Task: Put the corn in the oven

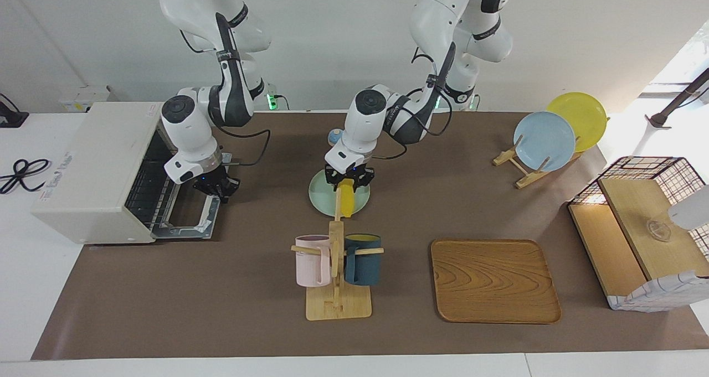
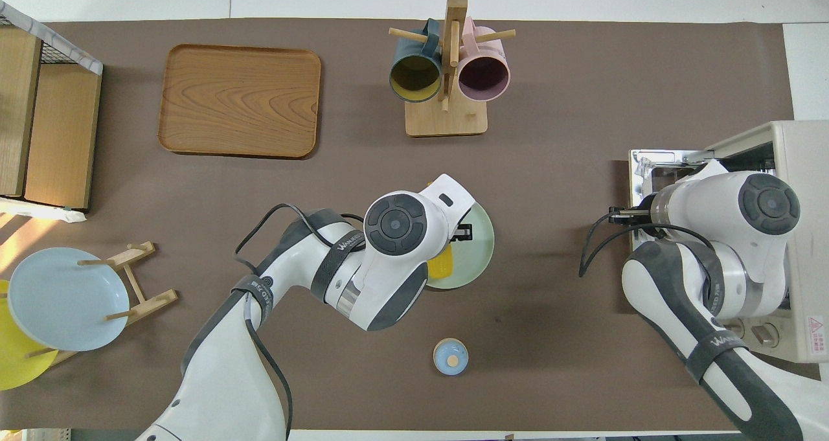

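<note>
The yellow corn (image 1: 347,200) lies about level in my left gripper (image 1: 348,182), which is shut around its middle. It is over the pale green plate (image 1: 321,195) in the middle of the table. In the overhead view only a bit of the corn (image 2: 440,265) shows under the left wrist, over the plate (image 2: 480,252). The cream-white oven (image 1: 91,166) stands at the right arm's end with its door (image 1: 185,222) dropped flat and the wire rack showing. My right gripper (image 1: 216,189) is shut at the door's outer edge, on the handle.
A wooden mug rack (image 1: 336,266) with a pink and a dark blue mug stands farther from the robots than the plate. There are also a wooden tray (image 1: 494,280), a small blue knob (image 1: 337,138), a plate stand (image 1: 545,141) and a wire-framed crate (image 1: 637,227).
</note>
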`<move>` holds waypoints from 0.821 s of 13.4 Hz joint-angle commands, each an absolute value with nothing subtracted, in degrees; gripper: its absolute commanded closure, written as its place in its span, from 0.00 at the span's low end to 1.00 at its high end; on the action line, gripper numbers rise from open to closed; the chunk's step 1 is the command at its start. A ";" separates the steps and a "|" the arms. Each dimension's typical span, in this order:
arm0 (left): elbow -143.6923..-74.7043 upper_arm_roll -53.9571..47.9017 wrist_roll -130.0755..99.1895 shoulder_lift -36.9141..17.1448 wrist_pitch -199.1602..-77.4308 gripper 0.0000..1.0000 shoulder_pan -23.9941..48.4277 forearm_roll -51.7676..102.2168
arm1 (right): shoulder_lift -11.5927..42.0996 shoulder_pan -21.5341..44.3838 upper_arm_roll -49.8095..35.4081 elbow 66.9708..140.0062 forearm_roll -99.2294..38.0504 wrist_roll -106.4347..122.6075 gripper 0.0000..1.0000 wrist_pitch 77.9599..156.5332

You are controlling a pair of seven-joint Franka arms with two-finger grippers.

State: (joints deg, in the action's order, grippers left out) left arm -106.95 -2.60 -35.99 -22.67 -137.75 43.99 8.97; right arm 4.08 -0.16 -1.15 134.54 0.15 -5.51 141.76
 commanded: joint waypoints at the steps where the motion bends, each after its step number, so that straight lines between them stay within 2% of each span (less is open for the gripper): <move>1: -108.54 -1.41 -37.00 -21.62 -138.43 1.00 46.14 9.93 | 3.43 1.49 -0.26 135.26 1.32 -9.30 1.00 142.65; 3: -108.63 -1.32 -36.91 -21.62 -138.25 1.00 46.14 9.84 | 3.43 2.10 -0.35 135.26 0.88 -9.76 1.00 142.65; 4: -108.55 -1.32 -36.74 -21.53 -138.08 0.80 46.14 9.76 | 3.43 3.15 -0.35 134.92 0.79 -9.84 1.00 142.47; 5: -108.54 -1.32 -36.74 -21.53 -137.73 0.45 45.97 9.58 | 3.51 4.30 -0.26 134.22 -0.17 -10.45 1.00 141.95; 6: -108.54 -1.23 -36.65 -21.53 -137.20 0.00 45.79 9.41 | 3.69 5.44 -0.26 133.60 -1.57 -11.16 1.00 141.60; 7: -108.02 -1.06 -36.22 -20.92 -135.20 0.00 45.18 9.32 | 3.87 6.06 -0.26 131.59 -2.54 -11.42 0.86 139.24; 8: -107.93 -1.05 -35.51 -19.00 -133.09 0.00 43.44 9.32 | 3.69 6.06 -0.26 130.18 -2.55 -11.16 0.41 136.52; 9: -107.84 -1.05 -35.07 -17.07 -130.89 0.00 41.85 9.23 | 3.69 6.06 -0.26 129.73 -2.55 -10.55 0.00 135.80; 11: -106.88 -1.05 -34.89 -13.38 -125.62 0.00 37.21 9.14 | 3.08 8.07 -0.44 128.94 -2.55 -10.55 0.00 135.70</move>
State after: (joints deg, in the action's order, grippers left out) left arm -106.41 -0.97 -36.24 -18.52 -131.21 41.35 8.96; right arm 3.96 6.02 -0.77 129.92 -1.19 -11.06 137.06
